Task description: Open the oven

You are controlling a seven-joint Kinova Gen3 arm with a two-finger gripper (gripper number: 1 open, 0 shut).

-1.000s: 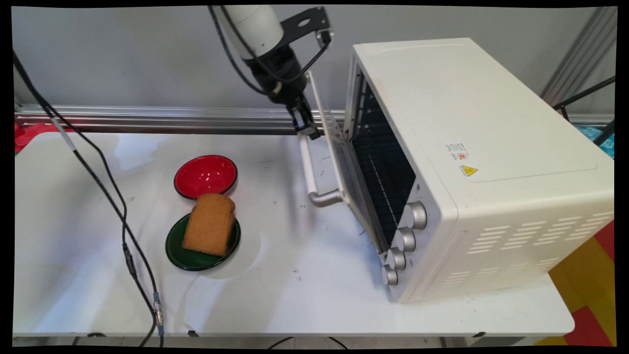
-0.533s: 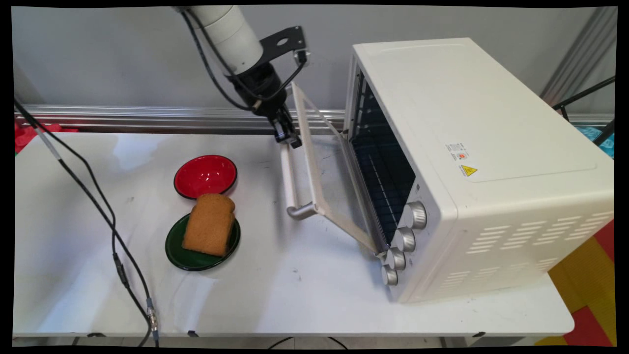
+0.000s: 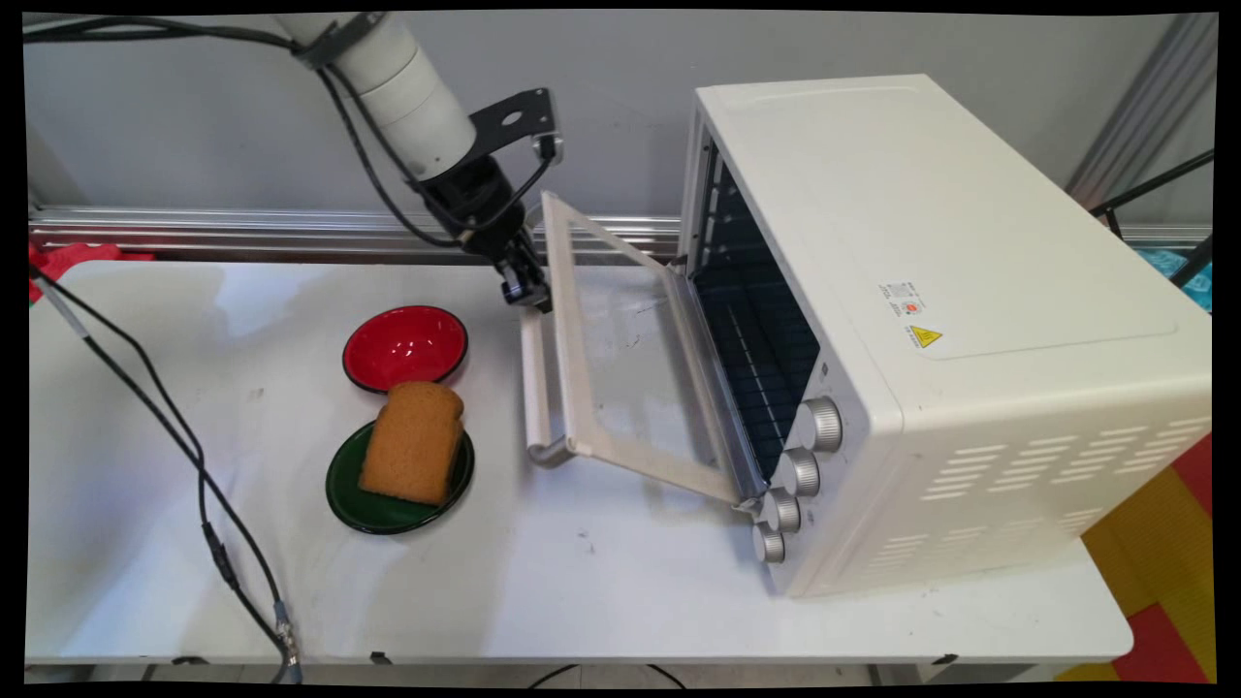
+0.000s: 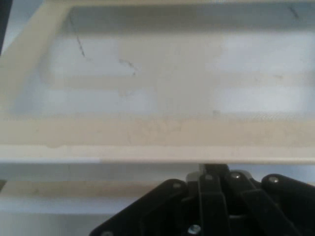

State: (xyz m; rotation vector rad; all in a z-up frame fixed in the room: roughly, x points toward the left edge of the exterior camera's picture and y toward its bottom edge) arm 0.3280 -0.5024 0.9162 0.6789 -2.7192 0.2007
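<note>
Clamping the oven door's handle, the claw holds the door half-lowered; oven's yellow warning sticker unreadable.

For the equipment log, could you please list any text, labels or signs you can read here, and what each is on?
No text reads clearly.
Small label on top of the toaster oven: print too small to read.
Yellow triangle warning sign beside it: a symbol only, no legible words.
Knobs: no readable markings.
</note>
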